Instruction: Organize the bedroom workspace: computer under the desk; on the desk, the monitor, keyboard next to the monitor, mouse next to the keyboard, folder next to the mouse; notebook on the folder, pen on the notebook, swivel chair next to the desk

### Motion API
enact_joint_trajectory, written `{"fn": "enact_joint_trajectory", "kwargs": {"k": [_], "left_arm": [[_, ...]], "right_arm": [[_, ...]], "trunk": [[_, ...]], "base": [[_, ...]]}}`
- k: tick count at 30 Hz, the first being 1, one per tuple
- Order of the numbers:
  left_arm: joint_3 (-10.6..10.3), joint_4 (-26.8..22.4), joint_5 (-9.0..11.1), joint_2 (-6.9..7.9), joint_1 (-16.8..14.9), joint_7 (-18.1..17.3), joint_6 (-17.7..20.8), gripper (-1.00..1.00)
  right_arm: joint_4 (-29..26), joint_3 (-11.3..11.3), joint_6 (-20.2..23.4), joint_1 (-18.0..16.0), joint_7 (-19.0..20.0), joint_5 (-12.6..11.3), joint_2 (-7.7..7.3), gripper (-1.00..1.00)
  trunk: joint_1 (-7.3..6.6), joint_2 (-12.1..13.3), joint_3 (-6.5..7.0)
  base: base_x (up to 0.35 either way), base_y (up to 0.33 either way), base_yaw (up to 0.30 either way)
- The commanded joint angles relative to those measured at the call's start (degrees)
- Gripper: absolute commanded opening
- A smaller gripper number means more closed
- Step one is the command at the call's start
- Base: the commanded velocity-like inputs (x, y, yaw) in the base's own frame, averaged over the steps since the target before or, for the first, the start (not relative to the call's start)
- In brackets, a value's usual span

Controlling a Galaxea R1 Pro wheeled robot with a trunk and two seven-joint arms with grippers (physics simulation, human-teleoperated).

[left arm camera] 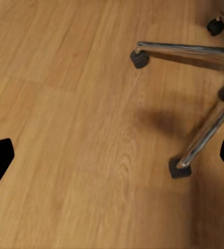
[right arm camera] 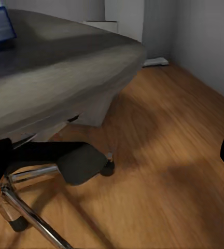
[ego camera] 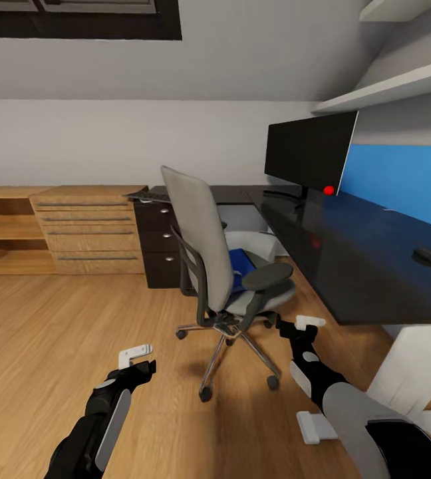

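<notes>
The task looks only partly done. The monitor already stands on the dark desk, and the mouse lies on the desktop well apart from it, nearer the front edge. The keyboard rests at the far corner of the desk run, above the dark drawers, so it probably has to come over beside the monitor. The blue folder lies on the seat of the swivel chair, which stands on the wooden floor just in front of the desk; folder, notebook, pen and the chair's final placing all appear to be left. A pale box under the desk behind the chair may be the computer, though that cannot be told for sure; notebook and pen cannot be made out. The left gripper hangs low over the floor near the chair's base, its jaws apart and empty, with the chair's wheels ahead of it. The right gripper sits beside the chair's armrest, below seat height, jaws likewise apart and holding nothing. The folder lies above and beyond the right gripper, near but untouched.
</notes>
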Motion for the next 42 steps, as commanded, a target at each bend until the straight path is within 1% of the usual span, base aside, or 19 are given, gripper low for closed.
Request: {"fn": "enact_joint_trajectory", "kwargs": {"k": [1, 6, 12, 19, 26, 30, 34, 39, 42], "left_arm": [[0.04, -0.07, 0.62, -0.01, -0.02, 0.38, 0.20, 1.00], [0.04, -0.03, 0.63, 0.00, -0.02, 0.36, 0.20, 1.00], [0.04, 0.01, 0.63, 0.00, -0.02, 0.36, 0.20, 1.00], [0.04, 0.01, 0.63, 0.00, -0.02, 0.39, 0.20, 1.00], [0.04, 0.01, 0.63, 0.00, -0.02, 0.45, 0.20, 1.00], [0.04, 0.01, 0.63, 0.00, -0.02, 0.45, 0.20, 1.00], [0.04, 0.01, 0.63, 0.00, -0.02, 0.45, 0.20, 1.00], [0.04, 0.01, 0.63, 0.00, -0.02, 0.45, 0.20, 1.00], [0.04, 0.04, 0.63, 0.00, -0.02, 0.45, 0.20, 1.00]], "right_arm": [[0.03, 0.20, -0.26, -0.04, -0.04, -0.53, 0.02, 1.00], [0.03, 0.17, -0.28, -0.04, -0.04, -0.55, 0.71, 1.00], [0.05, 0.16, -0.40, -0.04, -0.04, -0.54, 1.43, 1.00], [0.05, 0.19, -0.44, -0.04, -0.04, -0.47, 2.23, 1.00], [0.05, 0.19, -0.44, -0.04, -0.04, -0.54, 2.38, 1.00], [0.03, 0.13, -0.49, -0.04, -0.14, -0.42, 3.06, 1.00], [-0.08, 0.15, -0.52, -0.04, -0.27, -0.39, 3.22, 1.00], [-0.39, 0.19, -2.76, 0.04, -0.36, -0.38, 3.31, 1.00], [-0.39, 0.19, -3.21, 0.04, -0.38, -0.38, 3.34, 1.00]], "trunk": [[0.01, -0.02, -0.06], [0.01, -0.02, -0.06], [0.01, -0.02, -0.04], [0.01, -0.02, 0.17], [0.01, -0.02, 0.46], [0.01, -0.02, 0.64], [0.01, -0.02, 0.84], [0.01, -0.02, 1.11], [-0.06, 0.02, 1.94]], "base": [[0.293, 0.000, 0.000], [0.264, 0.000, 0.000], [0.051, 0.000, 0.077], [0.003, 0.000, 0.242], [-0.001, 0.001, 0.256], [-0.157, 0.116, 0.254], [-0.156, 0.091, 0.244], [-0.016, 0.008, 0.238], [-0.003, 0.001, 0.238]]}}
